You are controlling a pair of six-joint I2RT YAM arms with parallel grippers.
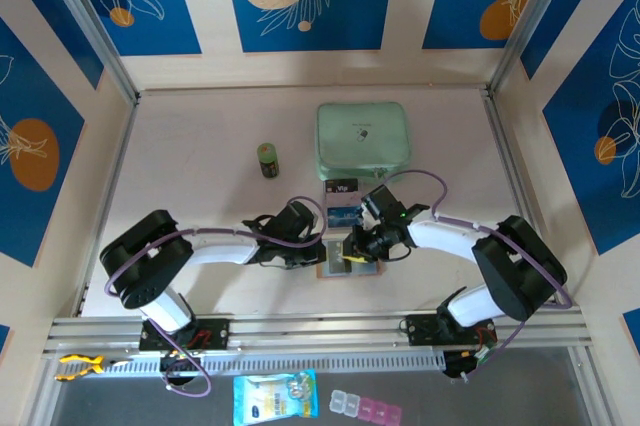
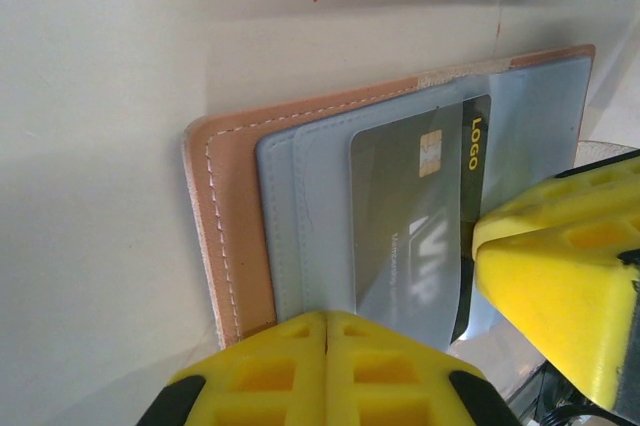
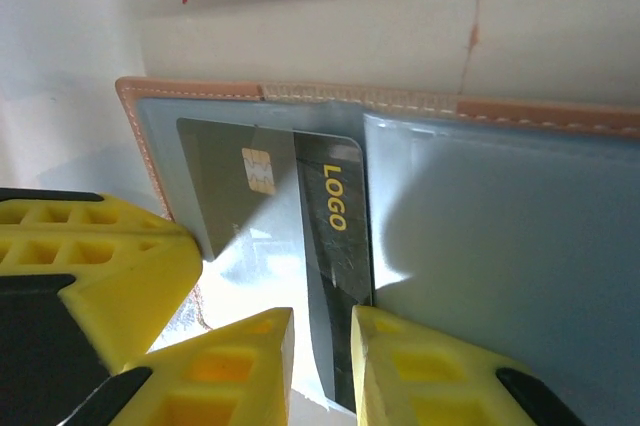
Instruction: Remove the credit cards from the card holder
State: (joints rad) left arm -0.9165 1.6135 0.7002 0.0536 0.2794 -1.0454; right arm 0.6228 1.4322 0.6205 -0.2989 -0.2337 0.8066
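Extracting a dark card [image 3: 335, 276], not yet clamped by the right gripper [image 3: 322, 356], from the card holder [image 2: 225, 236] pinned near the counter's near edge by the closed left gripper [image 2: 326, 371]; a steady outward slide is called for once it is clamped.

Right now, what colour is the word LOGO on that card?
Yellow on the dark card, clearest in the right wrist view.
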